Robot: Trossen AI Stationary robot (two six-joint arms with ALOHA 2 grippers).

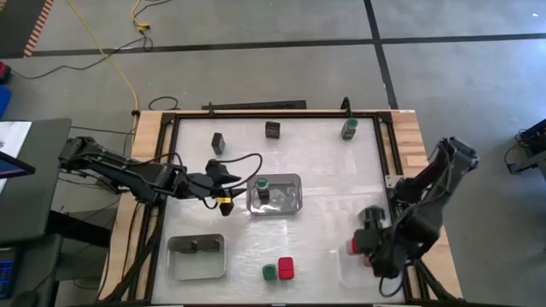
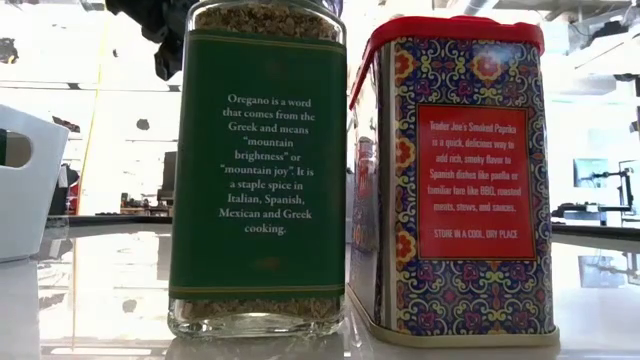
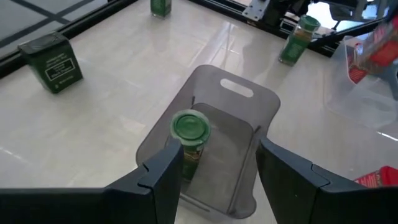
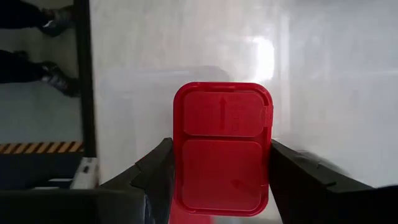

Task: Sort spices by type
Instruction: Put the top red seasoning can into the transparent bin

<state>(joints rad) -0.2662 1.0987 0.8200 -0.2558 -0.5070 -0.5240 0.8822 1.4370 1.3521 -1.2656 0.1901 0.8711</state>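
A green-lidded jar stands upright on its base in the grey tray at mid-table. My left gripper is open just left of that tray, with one finger close beside the jar. My right gripper is shut on a red-topped tin at the table's right near side. Two dark boxes and a green-lidded jar stand along the far side. A green-lidded jar and a red-topped tin stand at the near edge. My right gripper pinches the red-topped tin between its two fingers, on the two long sides just below the lid. The fingers come from above, pointing down. The tin stays upright over a clear tray. I cannot tell whether its base rests there.
A grey tray sits at the near left of the table. A dark frame rail runs along the far edge, and side rails border the mat. In the low view the oregano jar and the paprika tin fill the foreground.
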